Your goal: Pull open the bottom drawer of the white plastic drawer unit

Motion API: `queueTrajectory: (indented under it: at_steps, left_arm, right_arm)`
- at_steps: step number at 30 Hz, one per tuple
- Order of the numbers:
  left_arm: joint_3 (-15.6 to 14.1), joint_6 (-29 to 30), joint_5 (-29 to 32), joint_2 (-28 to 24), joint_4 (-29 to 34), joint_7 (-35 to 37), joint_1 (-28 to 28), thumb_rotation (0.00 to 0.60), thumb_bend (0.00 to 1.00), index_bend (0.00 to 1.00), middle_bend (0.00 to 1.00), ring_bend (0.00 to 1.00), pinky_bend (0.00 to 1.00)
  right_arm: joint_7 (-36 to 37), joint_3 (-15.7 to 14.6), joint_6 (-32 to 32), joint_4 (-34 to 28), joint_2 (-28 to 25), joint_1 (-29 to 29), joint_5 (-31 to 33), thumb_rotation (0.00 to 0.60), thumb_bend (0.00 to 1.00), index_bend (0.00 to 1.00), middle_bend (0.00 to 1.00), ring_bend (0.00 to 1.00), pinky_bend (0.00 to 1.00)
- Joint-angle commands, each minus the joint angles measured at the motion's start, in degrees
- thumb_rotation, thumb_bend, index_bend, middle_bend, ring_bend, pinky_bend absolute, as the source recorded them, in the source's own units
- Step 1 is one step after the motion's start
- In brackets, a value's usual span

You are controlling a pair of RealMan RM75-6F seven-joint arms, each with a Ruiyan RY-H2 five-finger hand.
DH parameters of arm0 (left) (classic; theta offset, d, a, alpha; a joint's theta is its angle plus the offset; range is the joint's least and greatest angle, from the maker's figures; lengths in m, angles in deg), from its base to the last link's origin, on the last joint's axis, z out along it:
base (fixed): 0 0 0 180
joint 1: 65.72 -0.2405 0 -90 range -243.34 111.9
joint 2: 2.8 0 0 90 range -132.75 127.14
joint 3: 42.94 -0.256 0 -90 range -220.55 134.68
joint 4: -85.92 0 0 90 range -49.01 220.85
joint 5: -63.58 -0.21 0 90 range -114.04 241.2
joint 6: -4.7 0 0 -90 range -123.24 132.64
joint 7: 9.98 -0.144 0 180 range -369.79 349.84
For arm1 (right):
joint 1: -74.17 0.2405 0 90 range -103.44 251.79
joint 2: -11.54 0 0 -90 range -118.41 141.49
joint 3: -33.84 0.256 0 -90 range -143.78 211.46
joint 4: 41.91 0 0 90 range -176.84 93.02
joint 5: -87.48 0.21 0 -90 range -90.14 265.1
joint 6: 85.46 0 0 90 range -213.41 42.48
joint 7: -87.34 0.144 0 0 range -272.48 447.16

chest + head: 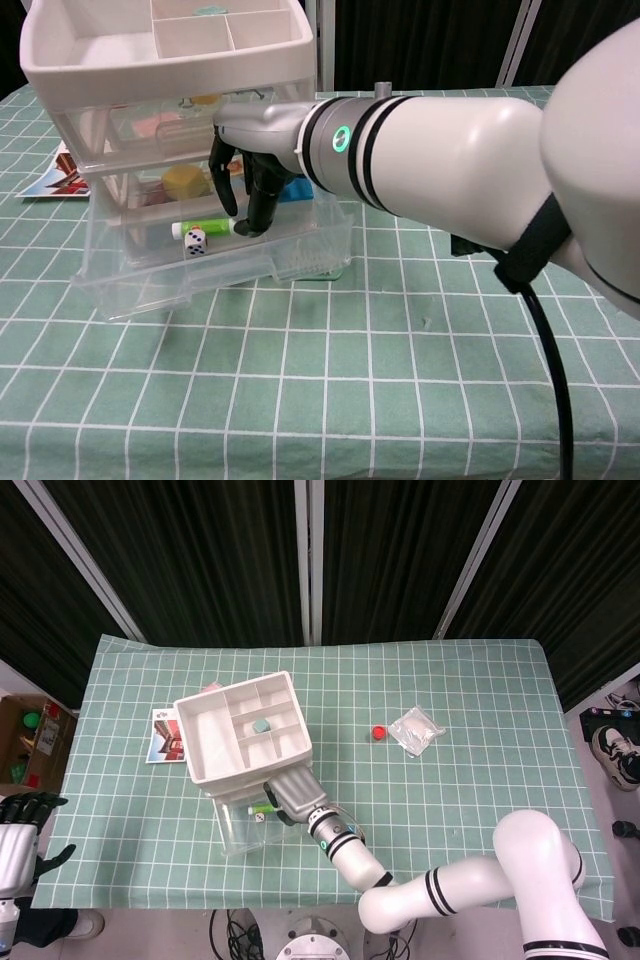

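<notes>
Reaching in from the right, the robot's right hand (250, 185) hangs over the pulled-out clear plastic bottom drawer (215, 265) of the white plastic drawer unit (240, 725), dark fingers (262, 205) curled downward into the drawer's open top; whether they are pressing on anything or merely hovering cannot be told, and no object is seen enclosed in them. One fingertip sits right at the end of a green-and-white tube (205, 229) lying inside the drawer; a small white die with coloured dots (195, 241) lies just beside the tube. The drawer stands out well forward of the unit's front, its clear front wall nearest the chest camera; the unit itself sits on the green checked tablecloth (470, 720), left of the table's middle, its open white top tray (160, 45) divided into compartments. A small picture card (165, 735) lies at the unit's left; a red bottle cap (379, 733) and a crumpled clear plastic bag (416, 729) rest well apart to the right. Left hand (25, 815) waits off the table's left edge, fingers apart, holding nothing.
</notes>
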Motion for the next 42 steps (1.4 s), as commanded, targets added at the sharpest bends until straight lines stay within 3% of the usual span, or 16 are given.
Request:
queueTrajectory:
  at_steps: [1, 16, 21, 29, 35, 42]
  left_arm:
    - [0.1, 0.0, -0.1, 0.1, 0.0, 0.1, 0.1, 0.6, 0.06, 0.3, 0.27, 0.21, 0.2]
    - [-0.1, 0.5, -0.3, 0.0, 0.2, 0.7, -0.3, 0.6, 0.06, 0.3, 0.27, 0.21, 0.2]
    - [-0.1, 0.7, -0.3, -0.1, 0.3, 0.9, -0.4, 0.6, 0.06, 0.3, 0.27, 0.21, 0.2]
    - [-0.2, 1.2, -0.5, -0.5, 0.6, 0.8, -0.7, 0.6, 0.06, 0.3, 0.27, 0.21, 0.2]
    - [-0.1, 1.2, -0.8, -0.6, 0.9, 0.6, -0.6, 0.6, 0.06, 0.3, 0.27, 0.21, 0.2]
    - [0.2, 1.0, -1.2, -0.9, 1.5, -0.2, -0.1, 0.6, 0.06, 0.3, 0.27, 0.21, 0.2]
  right_arm:
    - [-1.0, -0.3, 0.2, -0.2, 0.2, 0.0, 0.3, 0.6, 0.25, 0.37, 0.94, 1.0, 1.0]
    - [-4.8, 0.4, -0.3, 1.9, 2.0, 1.5, 2.2, 0.6, 0.3, 0.34, 0.94, 1.0, 1.0]
    - [-4.5, 0.8, -0.5, 3.2, 3.1, 1.3, 1.9, 0.6, 0.32, 0.42, 0.94, 1.0, 1.0]
    - [-3.0, 0.9, 0.8, 3.7, 3.9, 0.0, -1.6, 0.6, 0.36, 0.63, 0.94, 1.0, 1.0]
    - [-0.5, 0.7, 1.7, -1.1, 0.4, -2.7, -6.0, 0.6, 0.36, 0.65, 0.94, 1.0, 1.0]
    - [4.8, -2.0, 6.3, -12.0, -9.9, -10.1, -17.2, 0.6, 0.36, 0.65, 0.94, 1.0, 1.0]
